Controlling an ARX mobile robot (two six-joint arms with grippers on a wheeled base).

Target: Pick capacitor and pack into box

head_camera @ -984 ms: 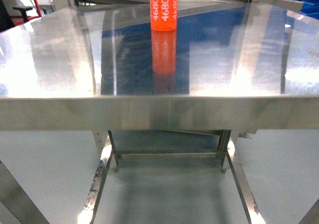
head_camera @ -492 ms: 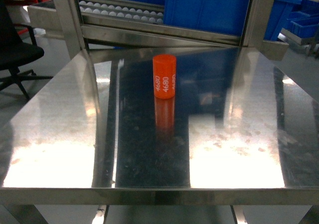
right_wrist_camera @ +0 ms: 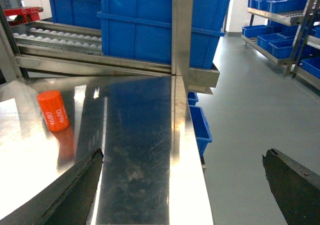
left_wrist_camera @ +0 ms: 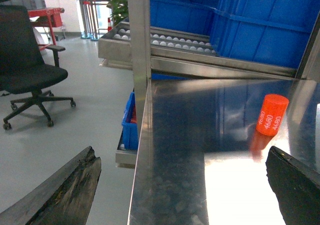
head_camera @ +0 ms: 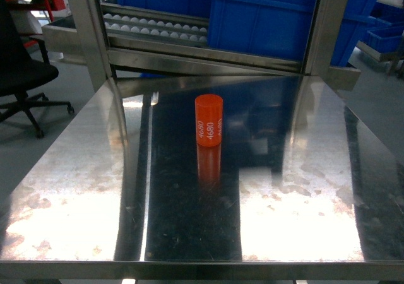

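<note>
Task barely begun, by my read. The capacitor point(head_camera: 209, 120), an orange cylinder w/ white "4680" print, stands upright on the steel table point(head_camera: 303, 208), center of the head view and slightly above the middle, untouched and alone on the surface. No arm shows in the head view at all.

Left gripper point(left_wrist_camera: 185, 185): fingers spread wide apart, dark tips in the bottom corners of the left wrist view, nothing btwn them; capacitor sits at right-center of that frame, well apart from the tips. Right gripper point(right_wrist_camera: 180, 185): also wide apart, empty; capacitor at left-center of its frame, well away.

The box isn't visible in any view, so can't say where it is. Only blue bins point(head_camera: 271, 12) and a roller rack point(head_camera: 158, 25) at the top of the head frame, an office chair point(head_camera: 22, 76) upper left.

Left to do, as I judge: approach, grasp the capacitor, find the box, place it inside. Basically everything.
</note>
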